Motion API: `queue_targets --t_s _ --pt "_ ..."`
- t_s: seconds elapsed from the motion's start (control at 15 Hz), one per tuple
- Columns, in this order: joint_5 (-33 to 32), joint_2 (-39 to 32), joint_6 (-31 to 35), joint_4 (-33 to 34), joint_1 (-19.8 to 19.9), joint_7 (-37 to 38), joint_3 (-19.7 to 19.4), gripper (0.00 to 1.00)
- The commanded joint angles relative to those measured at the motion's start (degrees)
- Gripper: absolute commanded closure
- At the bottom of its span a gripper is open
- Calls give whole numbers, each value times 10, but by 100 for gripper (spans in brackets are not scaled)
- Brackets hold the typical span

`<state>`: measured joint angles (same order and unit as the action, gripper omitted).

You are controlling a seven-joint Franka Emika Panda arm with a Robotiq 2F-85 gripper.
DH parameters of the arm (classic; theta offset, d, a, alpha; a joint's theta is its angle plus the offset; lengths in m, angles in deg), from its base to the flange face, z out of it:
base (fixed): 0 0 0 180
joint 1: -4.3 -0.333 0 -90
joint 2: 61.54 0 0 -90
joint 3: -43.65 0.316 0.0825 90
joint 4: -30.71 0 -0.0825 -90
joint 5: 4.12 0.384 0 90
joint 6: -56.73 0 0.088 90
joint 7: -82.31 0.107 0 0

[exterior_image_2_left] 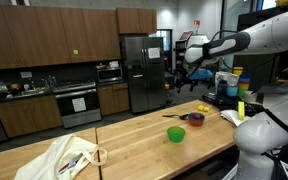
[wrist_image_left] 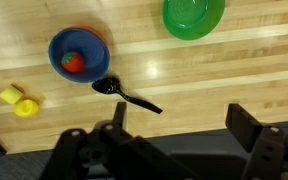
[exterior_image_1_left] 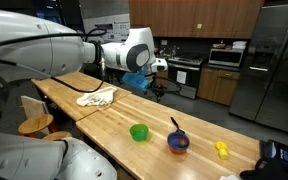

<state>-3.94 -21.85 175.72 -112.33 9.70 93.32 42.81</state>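
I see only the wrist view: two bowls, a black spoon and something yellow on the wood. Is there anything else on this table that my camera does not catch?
Observer: Yes. A white cloth lies crumpled further along the table, well apart from the green bowl.
Operator: How high is the pincer over the table?
Observer: In both exterior views the pincer hangs well above the table top and touches nothing.
Operator: And what stands behind the table?
Observer: A kitchen wall with dark wooden cabinets and a steel refrigerator.
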Motion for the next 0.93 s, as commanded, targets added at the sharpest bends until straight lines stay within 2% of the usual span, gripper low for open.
queue_targets --t_s 0.0,0.4,0.87 --pt "-7 -29 7 10 2 32 32 0" --pt "-22 -45 3 -1 -2 58 70 0" --pt "-32 -107 -9 46 21 66 45 0"
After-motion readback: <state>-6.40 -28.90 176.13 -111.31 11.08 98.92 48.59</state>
